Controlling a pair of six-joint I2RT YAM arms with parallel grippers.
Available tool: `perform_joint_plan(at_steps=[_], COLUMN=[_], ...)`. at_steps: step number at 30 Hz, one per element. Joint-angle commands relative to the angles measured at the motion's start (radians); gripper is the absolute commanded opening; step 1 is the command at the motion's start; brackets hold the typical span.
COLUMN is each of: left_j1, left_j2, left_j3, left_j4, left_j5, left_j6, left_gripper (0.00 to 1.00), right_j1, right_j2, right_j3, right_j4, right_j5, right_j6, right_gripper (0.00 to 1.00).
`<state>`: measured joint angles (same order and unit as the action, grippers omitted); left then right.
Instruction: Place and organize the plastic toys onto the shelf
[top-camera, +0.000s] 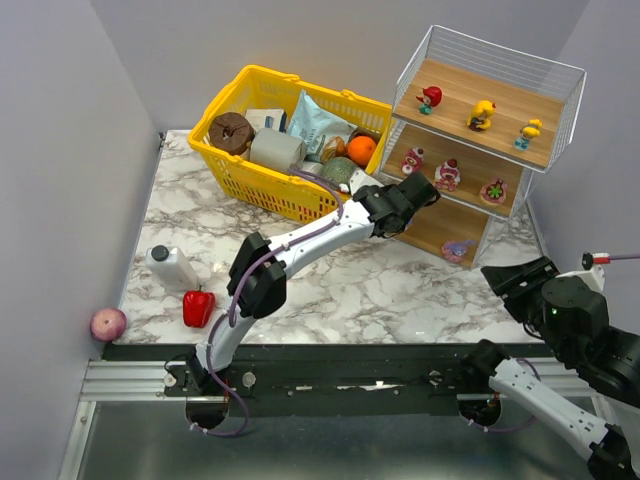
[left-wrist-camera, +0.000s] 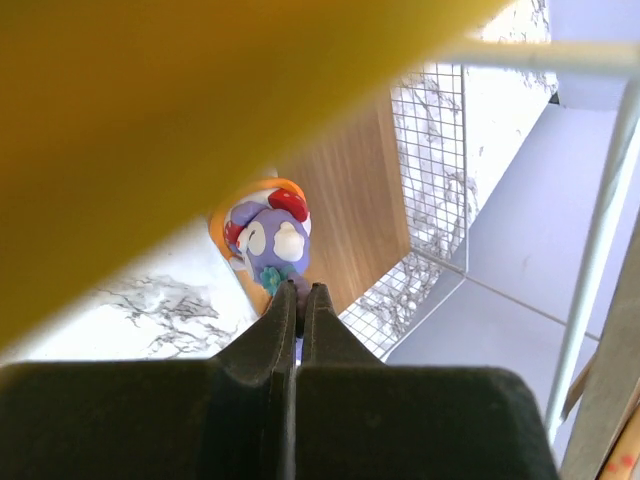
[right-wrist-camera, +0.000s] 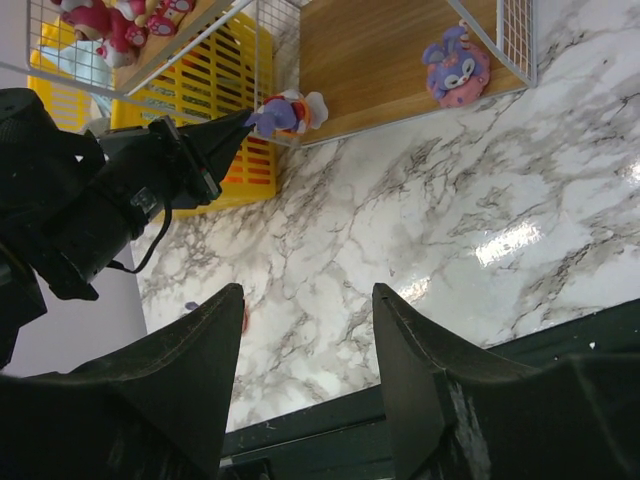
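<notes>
The shelf (top-camera: 520, 150) stands at the back right. Its top board holds a red figure (top-camera: 430, 96) and two yellow ducks (top-camera: 482, 114). Its middle board holds three red-pink figures (top-camera: 448, 174). A pink-purple bunny (top-camera: 459, 249) lies on the bottom board; it also shows in the right wrist view (right-wrist-camera: 456, 66). My left gripper (top-camera: 430, 190) reaches to the bottom board's left front corner and is shut on a purple figure (left-wrist-camera: 270, 240), which also shows in the right wrist view (right-wrist-camera: 285, 112). In its own view the left gripper (left-wrist-camera: 300, 290) pinches the figure's lower end. My right gripper (top-camera: 520, 275) is open and empty above the table's near right part (right-wrist-camera: 305, 290).
A yellow basket (top-camera: 270, 160) full of groceries stands left of the shelf, close to the left arm. A white bottle (top-camera: 172, 266) and a red bell pepper (top-camera: 198, 307) sit near the front left. A red onion (top-camera: 108, 323) lies at the table's front left corner.
</notes>
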<state>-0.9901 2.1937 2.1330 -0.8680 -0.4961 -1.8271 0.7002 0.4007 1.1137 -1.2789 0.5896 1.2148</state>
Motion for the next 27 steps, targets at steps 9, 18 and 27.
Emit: perform_joint_plan(at_steps=[9, 18, 27], left_j1=[-0.123, -0.183, -0.186], left_j2=[-0.112, -0.316, -0.354], left_j3=[-0.001, -0.399, -0.542], left_j4=[-0.206, -0.147, -0.146], left_j5=[-0.165, -0.108, -0.079], left_j6=[-0.089, -0.247, -0.348], left_gripper=[0.00, 0.01, 0.11], right_j1=[0.004, 0.004, 0.004], right_j2=[0.052, 0.069, 0.073], right_j3=[0.015, -0.103, -0.221], right_j4=[-0.040, 0.009, 0.072], right_j5=[-0.025, -0.125, -0.224], right_j6=[-0.063, -0.020, 0.035], right_gripper=[0.64, 0.69, 0.71])
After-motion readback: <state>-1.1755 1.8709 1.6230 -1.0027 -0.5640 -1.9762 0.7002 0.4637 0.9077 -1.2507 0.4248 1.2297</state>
